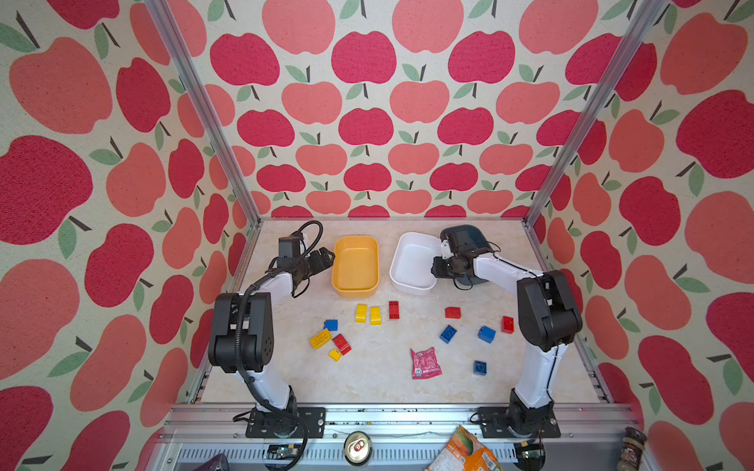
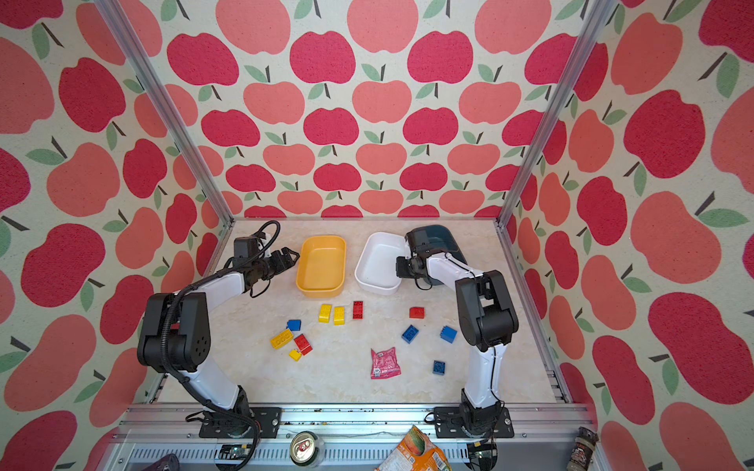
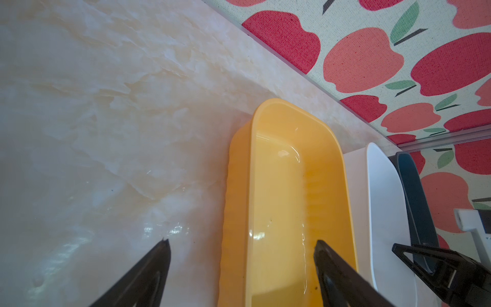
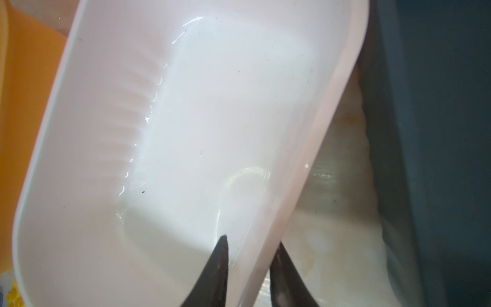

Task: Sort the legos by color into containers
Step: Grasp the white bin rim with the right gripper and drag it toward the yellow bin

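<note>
Up at 12 o'clock: three bins, a yellow bin (image 1: 354, 290), white bin (image 1: 412, 286) and blue bin (image 3: 417, 202). Toward 6, twelve loose legos (image 1: 393, 310): four red, four yellow, four blue. Left gripper (image 3: 241, 241) gapes left of yellow's wall; right gripper (image 4: 252, 240) pinches white's.

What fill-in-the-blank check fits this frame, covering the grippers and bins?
The left gripper is ___, fingers to the left of the yellow bin wall.
The right gripper has one finger inside the white bin and one ___ it.
The legos in view lie on the ___.
Missing: open; outside; table.
</note>
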### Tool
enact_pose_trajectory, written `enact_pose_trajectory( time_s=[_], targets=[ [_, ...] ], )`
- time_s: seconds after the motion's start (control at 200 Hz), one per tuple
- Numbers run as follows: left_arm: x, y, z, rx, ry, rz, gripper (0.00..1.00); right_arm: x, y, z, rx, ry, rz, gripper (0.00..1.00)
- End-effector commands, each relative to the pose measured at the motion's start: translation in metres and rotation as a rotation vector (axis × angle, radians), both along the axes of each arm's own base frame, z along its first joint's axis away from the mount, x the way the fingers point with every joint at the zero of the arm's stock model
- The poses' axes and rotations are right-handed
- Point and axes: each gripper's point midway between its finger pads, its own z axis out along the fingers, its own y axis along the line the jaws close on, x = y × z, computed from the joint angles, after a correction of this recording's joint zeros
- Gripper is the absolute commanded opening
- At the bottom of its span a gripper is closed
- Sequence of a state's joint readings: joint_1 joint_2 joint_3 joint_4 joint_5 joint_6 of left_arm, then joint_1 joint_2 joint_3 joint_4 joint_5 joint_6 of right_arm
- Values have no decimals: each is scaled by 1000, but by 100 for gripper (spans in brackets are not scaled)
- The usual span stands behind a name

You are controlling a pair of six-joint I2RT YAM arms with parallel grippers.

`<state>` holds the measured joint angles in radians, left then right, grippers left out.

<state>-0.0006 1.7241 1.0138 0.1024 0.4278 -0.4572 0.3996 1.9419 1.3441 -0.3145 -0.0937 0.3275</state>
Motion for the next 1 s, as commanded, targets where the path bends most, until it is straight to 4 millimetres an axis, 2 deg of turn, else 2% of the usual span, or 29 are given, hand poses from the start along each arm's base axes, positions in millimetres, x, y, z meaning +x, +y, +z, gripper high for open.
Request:
enact_pose_trajectory(
  time_s=[0.0,0.215,0.995],
  targets=[
    [-2,2,10,-1,-31,-7,87,0,1,-3,-26,18,7,24],
    [-3,1,7,-4,-30,-10,87,0,0,-6,-48,24,17,12],
    [-5,4,3,0,-18,-3,87,12,26,-9,-34,50,-12,8]
  ],
)
